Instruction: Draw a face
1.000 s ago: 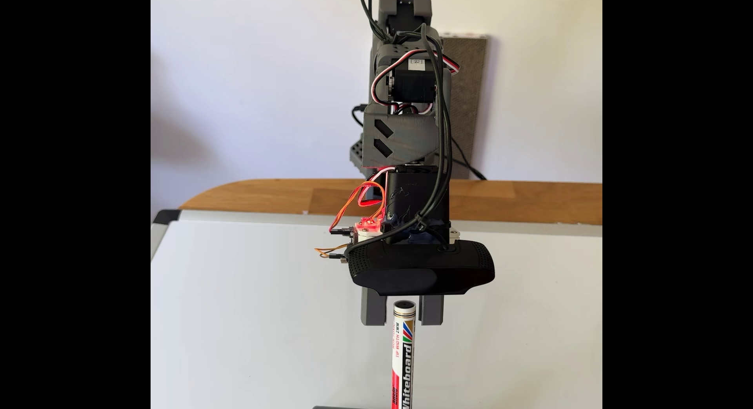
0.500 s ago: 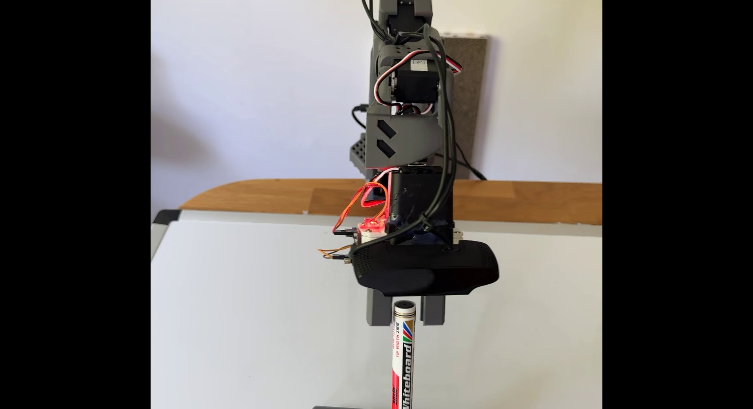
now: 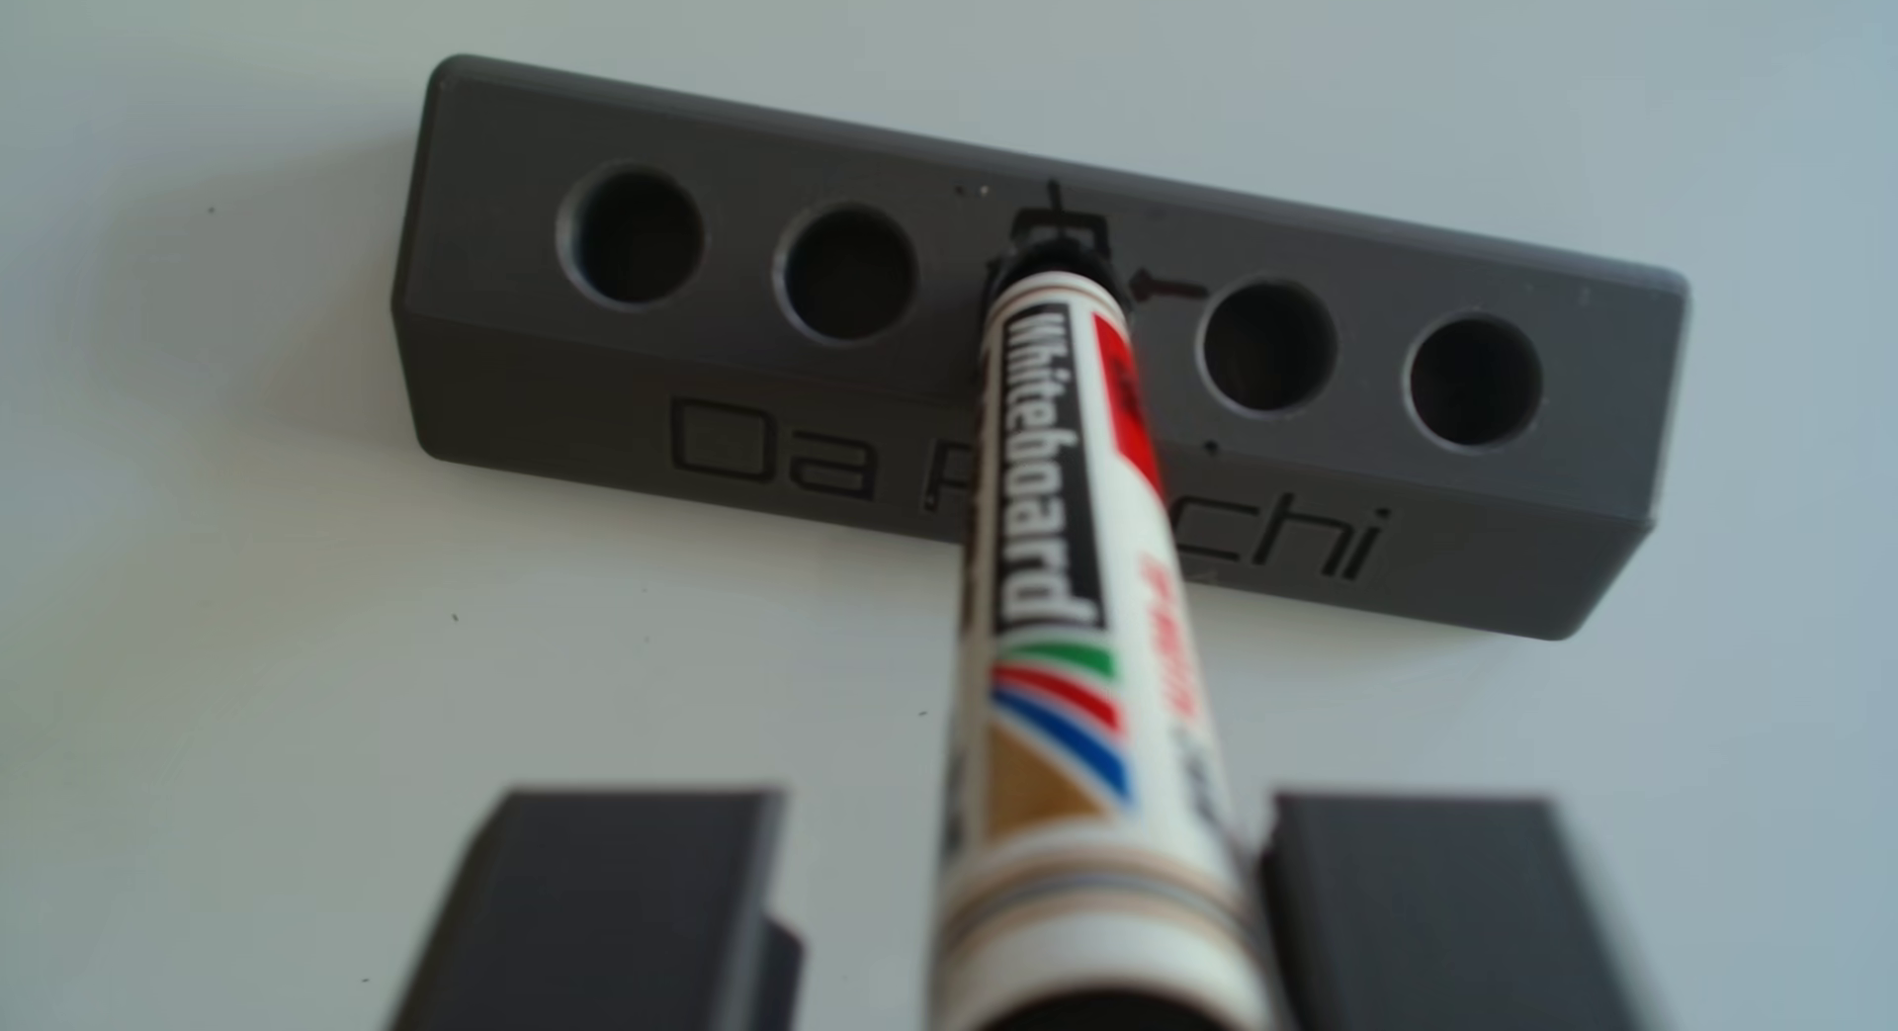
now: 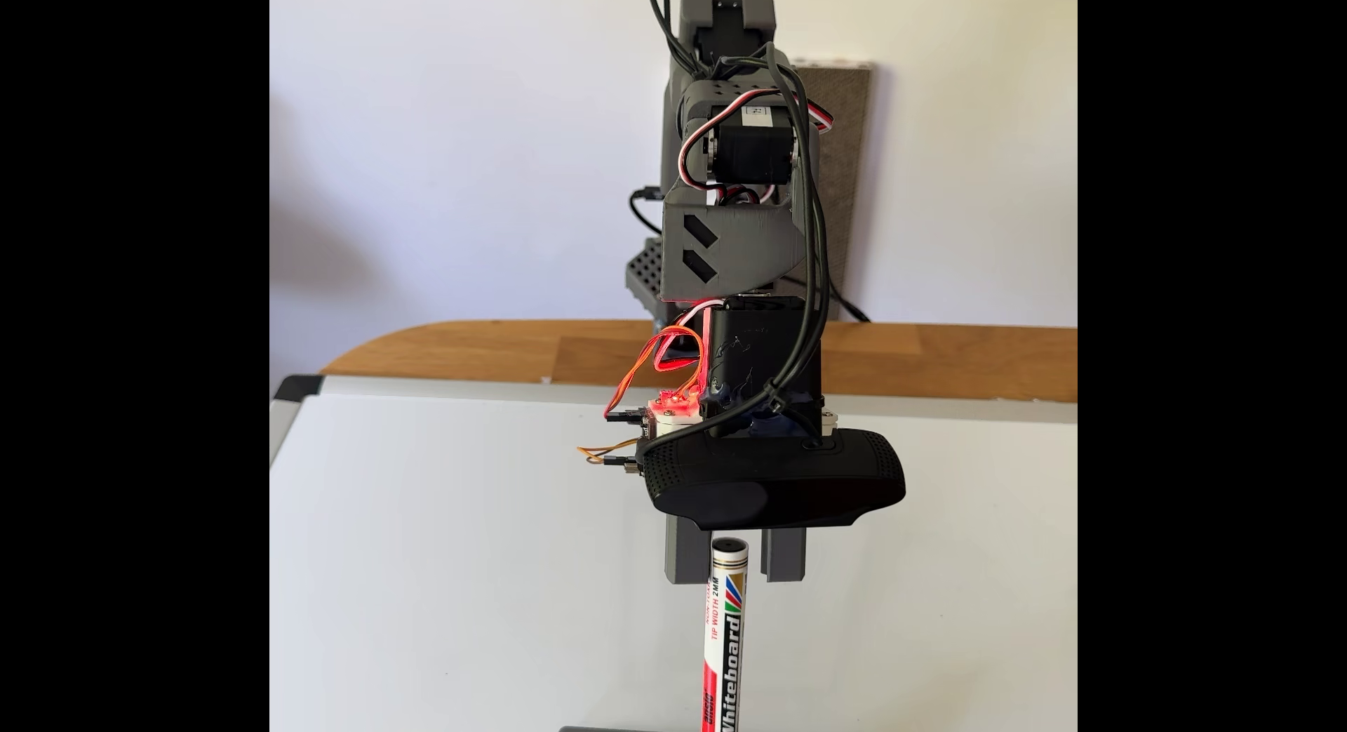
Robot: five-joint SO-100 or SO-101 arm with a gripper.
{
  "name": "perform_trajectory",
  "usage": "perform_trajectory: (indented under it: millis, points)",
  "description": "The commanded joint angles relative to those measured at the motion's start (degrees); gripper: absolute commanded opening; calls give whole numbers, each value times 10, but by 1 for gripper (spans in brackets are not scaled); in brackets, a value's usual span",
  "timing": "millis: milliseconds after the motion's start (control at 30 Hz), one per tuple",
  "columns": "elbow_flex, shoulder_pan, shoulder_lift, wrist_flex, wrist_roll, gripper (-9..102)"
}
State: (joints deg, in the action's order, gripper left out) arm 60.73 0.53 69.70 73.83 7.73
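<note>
White wall fills the background of the fixed view, and in front of it a wooden tabletop (image 4: 940, 360) carries a whiteboard (image 4: 466, 557) that spreads toward the camera. A grey arm (image 4: 729, 251) reaches forward over the board, with black cables looped down its side, a small circuit board lit red, and a black webcam (image 4: 776, 488) strapped across the wrist above the jaws.

The gripper (image 4: 736, 575) hangs with its two grey fingers (image 4: 783, 557) pointing down and set apart, open wider than the marker's barrel. The whiteboard marker (image 4: 725, 630) stands upright with its black-tipped upper end between them. In the fixed view the left finger sits just beside or behind the barrel; whether it touches cannot be told. In the other view the gripper (image 3: 1017, 908) shows as two blurred dark blocks at the bottom edge; there, clear space lies between the marker (image 3: 1058, 579) and the left block, while the right block comes close against the barrel.

The marker's lower end sits in the middle hole of a grey five-hole holder (image 3: 719, 395) that rests on the board, its front face lettered "Da", then letters hidden by the marker, then "chi". The other four holes are vacant.
</note>
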Motion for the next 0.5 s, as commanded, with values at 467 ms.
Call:
perform_trajectory:
  millis: [467]
  points:
    - [-17, -3, 3, -24, 6, 75]
